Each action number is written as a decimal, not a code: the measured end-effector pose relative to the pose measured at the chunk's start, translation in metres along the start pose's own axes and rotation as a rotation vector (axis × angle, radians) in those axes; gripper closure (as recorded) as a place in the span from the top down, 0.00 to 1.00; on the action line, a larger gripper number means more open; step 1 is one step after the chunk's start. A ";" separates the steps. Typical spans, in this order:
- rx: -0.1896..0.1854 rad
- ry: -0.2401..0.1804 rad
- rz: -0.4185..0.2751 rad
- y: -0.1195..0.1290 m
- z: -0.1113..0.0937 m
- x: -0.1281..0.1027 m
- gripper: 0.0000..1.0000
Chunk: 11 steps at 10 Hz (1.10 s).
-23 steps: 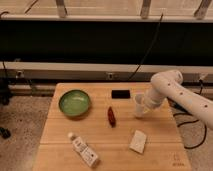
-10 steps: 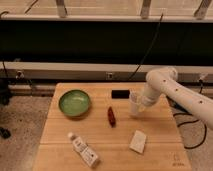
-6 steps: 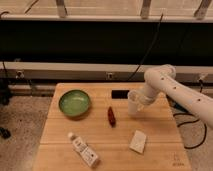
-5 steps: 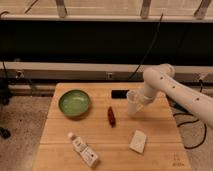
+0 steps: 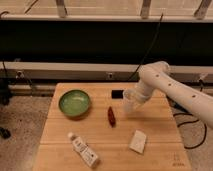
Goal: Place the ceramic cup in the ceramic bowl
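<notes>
The green ceramic bowl [image 5: 74, 103] sits on the left part of the wooden table [image 5: 65, 135]. The small white ceramic cup [image 5: 130, 102] hangs above the table's back middle, right of the bowl, held at the end of my white arm. My gripper [image 5: 134, 98] is at the cup, shut on it, with the arm reaching in from the right. The cup is well apart from the bowl, about a bowl's width to its right.
A dark red object [image 5: 111, 116] lies between bowl and cup. A small black object [image 5: 117, 93] lies near the back edge. A white labelled bottle [image 5: 84, 150] lies at the front left. A white packet [image 5: 138, 141] lies at the front right.
The arm has carried the cup leftward and slightly back across the table, from the right side toward the middle. The other objects have not moved.
</notes>
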 end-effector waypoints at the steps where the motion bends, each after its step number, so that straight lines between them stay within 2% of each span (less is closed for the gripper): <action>1: 0.000 -0.002 -0.009 -0.003 -0.001 -0.003 0.00; 9: -0.005 -0.008 -0.064 -0.022 -0.008 -0.033 0.00; 11: -0.004 -0.008 -0.082 -0.030 -0.008 -0.047 0.00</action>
